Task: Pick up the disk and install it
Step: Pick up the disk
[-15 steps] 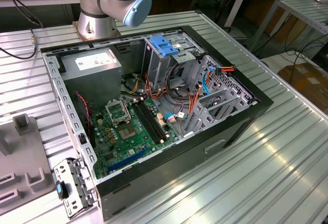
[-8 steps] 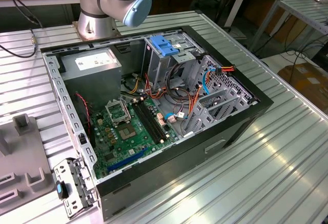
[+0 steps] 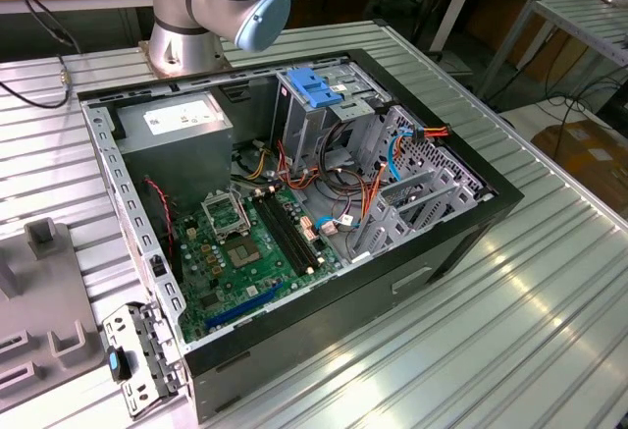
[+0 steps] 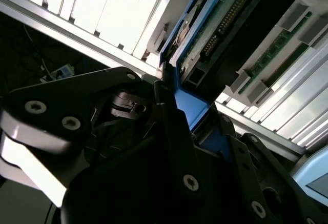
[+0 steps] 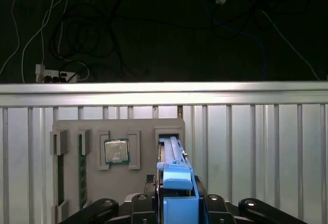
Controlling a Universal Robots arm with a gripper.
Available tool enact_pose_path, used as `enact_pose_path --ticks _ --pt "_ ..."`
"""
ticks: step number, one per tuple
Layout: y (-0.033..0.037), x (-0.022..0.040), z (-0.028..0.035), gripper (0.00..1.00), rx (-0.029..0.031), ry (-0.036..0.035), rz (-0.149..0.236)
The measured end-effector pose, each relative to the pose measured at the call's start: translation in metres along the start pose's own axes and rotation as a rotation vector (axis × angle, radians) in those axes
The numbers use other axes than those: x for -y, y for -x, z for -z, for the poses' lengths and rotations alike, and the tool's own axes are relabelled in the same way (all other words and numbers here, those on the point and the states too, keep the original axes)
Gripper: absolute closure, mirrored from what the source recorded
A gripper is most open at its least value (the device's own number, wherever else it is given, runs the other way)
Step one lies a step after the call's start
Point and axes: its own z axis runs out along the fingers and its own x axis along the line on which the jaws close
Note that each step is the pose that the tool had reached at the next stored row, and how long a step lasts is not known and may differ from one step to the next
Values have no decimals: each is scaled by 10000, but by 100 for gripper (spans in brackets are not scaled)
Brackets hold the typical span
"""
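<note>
The disk [image 5: 171, 148] stands on edge in a slot of a grey fixture block [image 5: 92, 180]. Its blue carrier rail [image 5: 177, 193] sits between the black fingers of my gripper [image 5: 177, 206]. In the second wrist view the disk's [image 4: 215, 24] green circuit-board side shows, and a black fingertip [image 4: 165, 93] presses against the blue rail [image 4: 190, 108]. The gripper looks shut on the disk, which still rests in the slot. In the exterior view the open computer case [image 3: 412, 272] lies on the table, with its drive cage and blue latch plate [image 3: 316, 85] at the back.
The fixture block also holds a processor chip [image 5: 116, 150] and a memory stick [image 5: 82, 167]. The ribbed aluminium table [image 5: 256, 147] ends just beyond the block; cables and a power strip [image 5: 54, 75] lie on the dark floor past it. The arm's base [image 3: 211, 7] stands behind the case.
</note>
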Motion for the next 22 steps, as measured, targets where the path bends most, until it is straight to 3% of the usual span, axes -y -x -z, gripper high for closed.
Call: enact_pose_path --ticks 6,22 --pt "0 -2 131 63 -12 -1 -1" --pt "0 -4 295 63 -12 -1 -1"
